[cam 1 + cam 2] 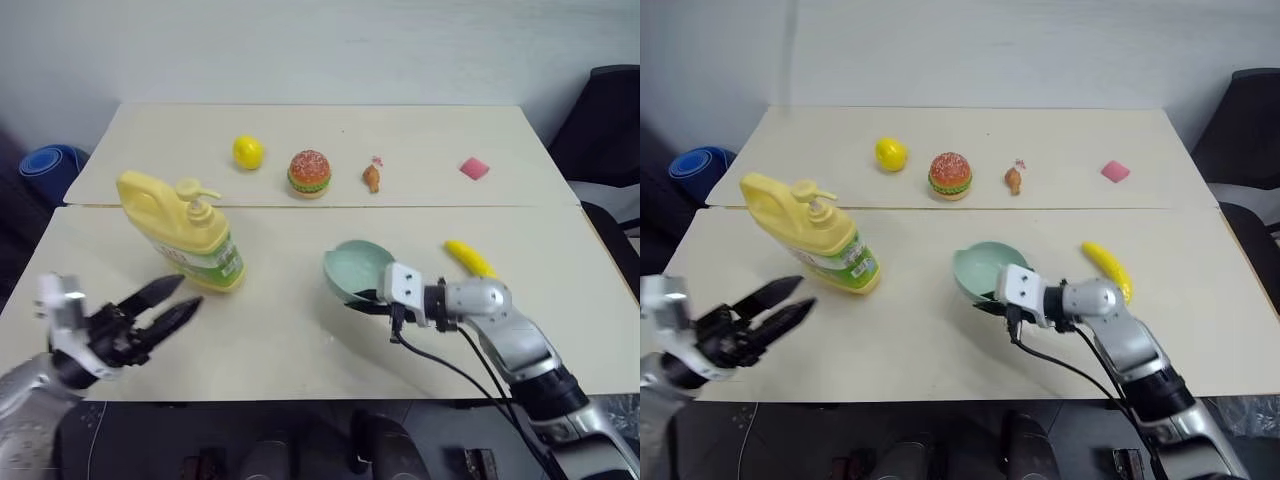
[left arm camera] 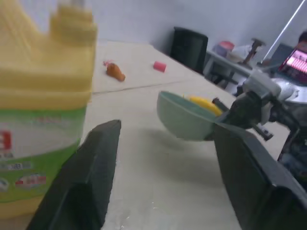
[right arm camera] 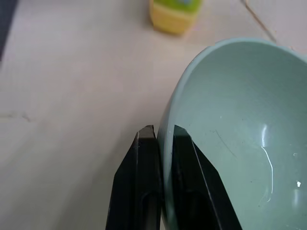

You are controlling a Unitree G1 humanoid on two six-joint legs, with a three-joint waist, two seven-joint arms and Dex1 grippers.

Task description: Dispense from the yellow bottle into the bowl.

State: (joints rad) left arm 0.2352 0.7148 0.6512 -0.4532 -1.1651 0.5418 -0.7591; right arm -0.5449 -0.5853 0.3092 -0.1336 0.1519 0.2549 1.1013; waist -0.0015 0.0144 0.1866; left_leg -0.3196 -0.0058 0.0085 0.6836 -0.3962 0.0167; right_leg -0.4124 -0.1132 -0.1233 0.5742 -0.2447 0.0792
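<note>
The yellow bottle (image 1: 190, 235) stands on the desk (image 1: 300, 330), untouched, nothing dispensed yet. The bowl (image 1: 355, 270), tilted, is pinched by its rim in the right gripper (image 3: 160, 139). The left gripper (image 1: 165, 305) hangs near the bottle, fingers parted, empty.

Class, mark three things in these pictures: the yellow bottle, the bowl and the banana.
yellow bottle (image 1: 190, 250): left eye view, on its body just above the green label.
bowl (image 1: 352, 270): left eye view, on its pale green inner wall.
banana (image 1: 469, 258): left eye view, on its middle.
</note>
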